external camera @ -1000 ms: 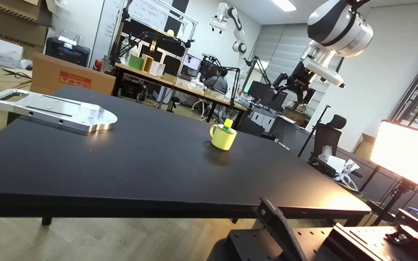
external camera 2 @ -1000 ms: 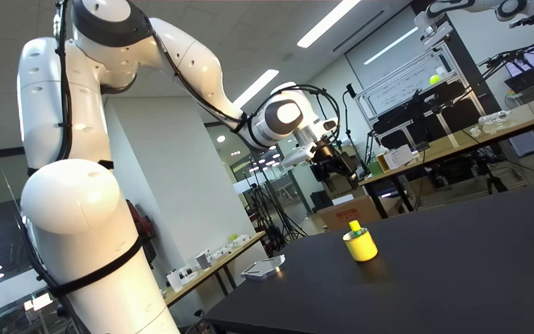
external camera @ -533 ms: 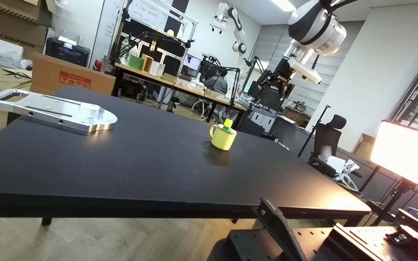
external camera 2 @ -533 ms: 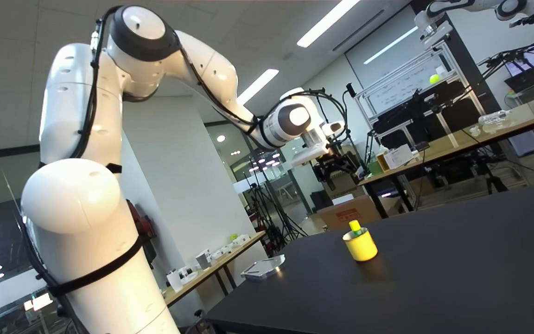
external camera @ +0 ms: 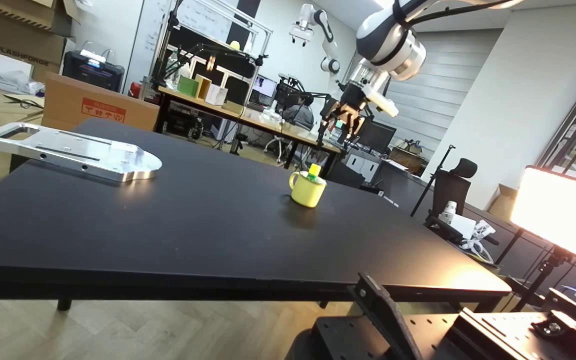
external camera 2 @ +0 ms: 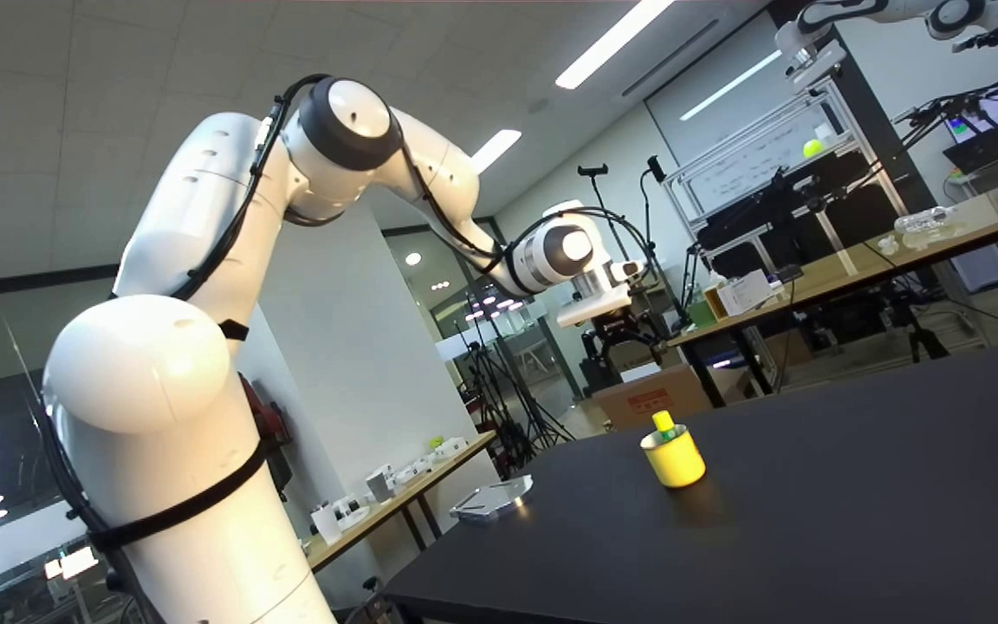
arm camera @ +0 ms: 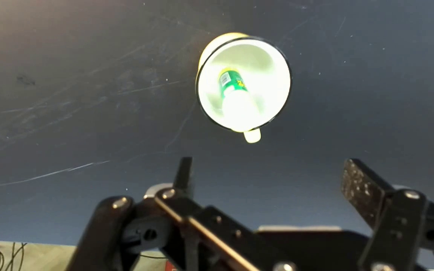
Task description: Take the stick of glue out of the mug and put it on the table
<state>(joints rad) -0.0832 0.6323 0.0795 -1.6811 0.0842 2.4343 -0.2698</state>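
The yellow mug (external camera: 308, 191) stands upright on the black table (external camera: 193, 225); it also shows in an exterior view (external camera 2: 677, 459). The stick of glue (external camera: 314, 171) leans inside the mug, its yellow end above the rim. In the wrist view, the mug's white inside (arm camera: 277, 86) is bright, and the glue stick (arm camera: 236, 90) shows a green label and a washed-out top. My gripper (arm camera: 268, 160) is open and empty, fingers wide apart. In both exterior views, the gripper (external camera: 334, 137) hangs above the mug, apart from it, and points down (external camera 2: 629, 364).
A shiny metal plate (external camera: 73, 147) lies at the table's far side from the lamp, also seen in an exterior view (external camera 2: 492, 500). A bright panel lamp (external camera: 563, 215) stands beyond the table. A black metal bracket (external camera: 383, 320) is by the front edge.
My arm has reached forward, and the gripper has come lower and closer to the mug, now pointing more steeply down. The mug and glue stick have not moved.
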